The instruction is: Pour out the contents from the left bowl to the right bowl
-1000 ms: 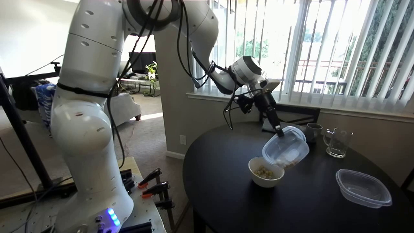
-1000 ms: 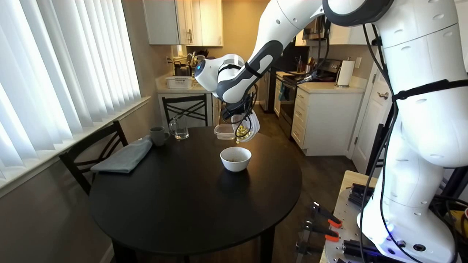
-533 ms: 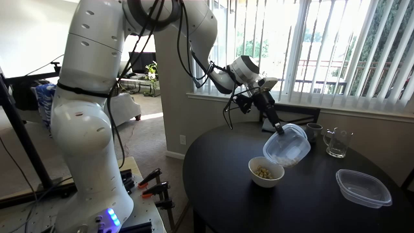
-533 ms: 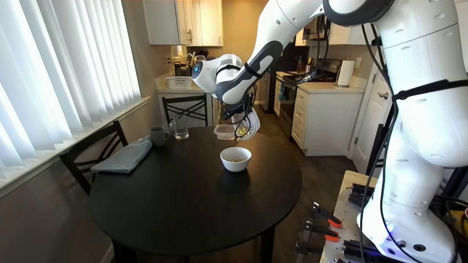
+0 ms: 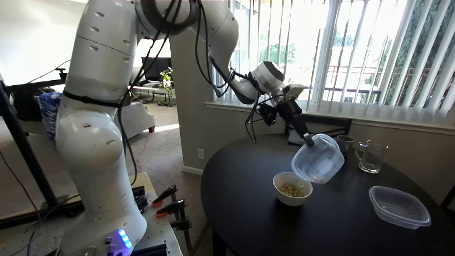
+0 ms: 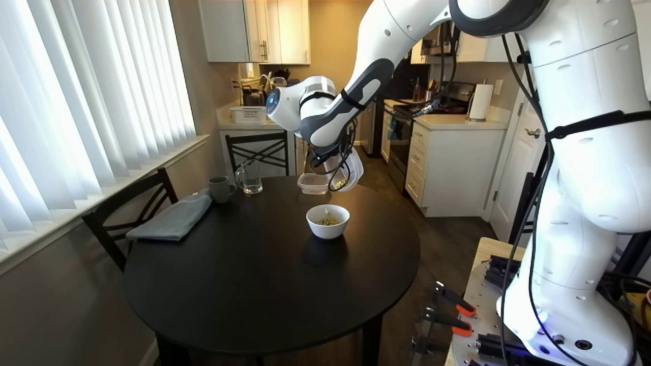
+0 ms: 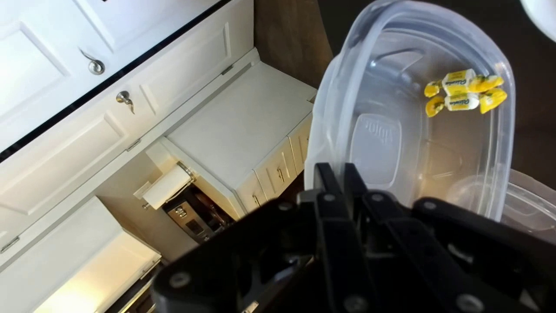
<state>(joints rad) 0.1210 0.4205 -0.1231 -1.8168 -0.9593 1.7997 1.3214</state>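
Tilted translucent bowl (image 7: 410,130) in gripper (image 7: 335,168)

The clear bowl (image 6: 357,170) hangs tilted beyond the white bowl (image 6: 328,232), yellow bits (image 6: 328,221) in both. A tub (image 6: 313,184) sits far on the table (image 6: 254,290); left, a glass (image 6: 249,179), mug (image 6: 220,190) and cloth (image 6: 174,218).

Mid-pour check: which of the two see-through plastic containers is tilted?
The held container, pinched by the hand; two wrapped candies show inside it in the wrist view. The other container rests upright on the table, outside the hand's grip.
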